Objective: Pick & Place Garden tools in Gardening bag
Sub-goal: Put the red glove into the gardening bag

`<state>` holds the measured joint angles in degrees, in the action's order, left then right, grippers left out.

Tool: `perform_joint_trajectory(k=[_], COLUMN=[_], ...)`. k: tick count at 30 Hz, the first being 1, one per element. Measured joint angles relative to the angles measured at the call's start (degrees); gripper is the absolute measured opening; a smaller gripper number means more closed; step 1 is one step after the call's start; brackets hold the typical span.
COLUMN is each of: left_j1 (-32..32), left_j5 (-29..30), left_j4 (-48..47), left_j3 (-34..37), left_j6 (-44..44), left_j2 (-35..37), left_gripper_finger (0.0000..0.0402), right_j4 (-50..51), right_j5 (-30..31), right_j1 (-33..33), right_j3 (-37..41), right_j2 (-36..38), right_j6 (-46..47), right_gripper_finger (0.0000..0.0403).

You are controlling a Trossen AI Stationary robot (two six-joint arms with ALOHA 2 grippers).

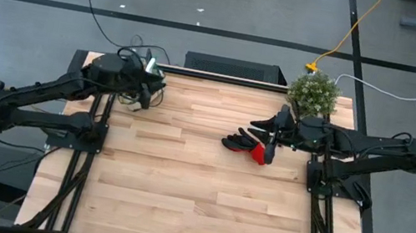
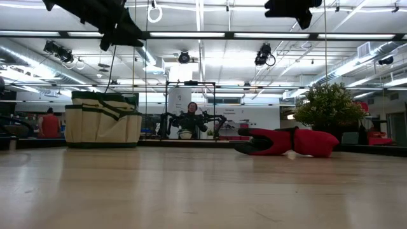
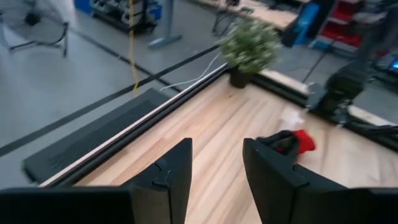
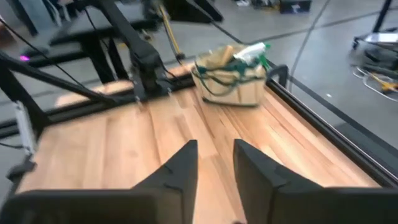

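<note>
The gardening bag (image 2: 102,121), beige with dark green trim, stands on its base at the table's far left. A green spray bottle (image 4: 252,51) and a wooden handle (image 4: 219,55) stick out of its top. My left gripper (image 3: 217,146) hangs open in the air beside and above the bag (image 1: 155,87), pointing toward the table's right. The black-and-red gloves (image 1: 245,146) lie flat on the table right of centre. My right gripper (image 4: 216,146) is open above them (image 1: 271,134), clear of them, pointing toward the bag. Nothing is between either pair of fingers.
A bushy green plant (image 1: 314,92) stands at the table's far right corner, just behind my right arm. Bare wood (image 1: 179,188) stretches across the middle and near half of the table. A person (image 2: 192,114) shows far off in the room behind.
</note>
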<state>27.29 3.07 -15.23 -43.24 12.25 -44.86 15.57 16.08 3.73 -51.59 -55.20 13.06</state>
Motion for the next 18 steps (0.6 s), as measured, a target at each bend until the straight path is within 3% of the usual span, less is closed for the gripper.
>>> perform_joint_trajectory(k=[7, 18], left_j1=[-4.4, -8.6], left_j5=[0.3, 2.2], left_j4=[5.4, 6.1], left_j3=[0.0, 0.0], left_j6=[0.0, 0.5], left_j2=[0.0, -0.1], left_gripper_finger=[0.0142, 0.0142], right_j4=[4.8, 4.6], right_j5=[2.9, 1.6], right_j1=[-0.1, -2.8], right_j3=[0.0, 0.0], right_j2=[-2.2, -9.2], right_j6=[0.0, 0.0], right_gripper_finger=[0.0175, 0.0257])
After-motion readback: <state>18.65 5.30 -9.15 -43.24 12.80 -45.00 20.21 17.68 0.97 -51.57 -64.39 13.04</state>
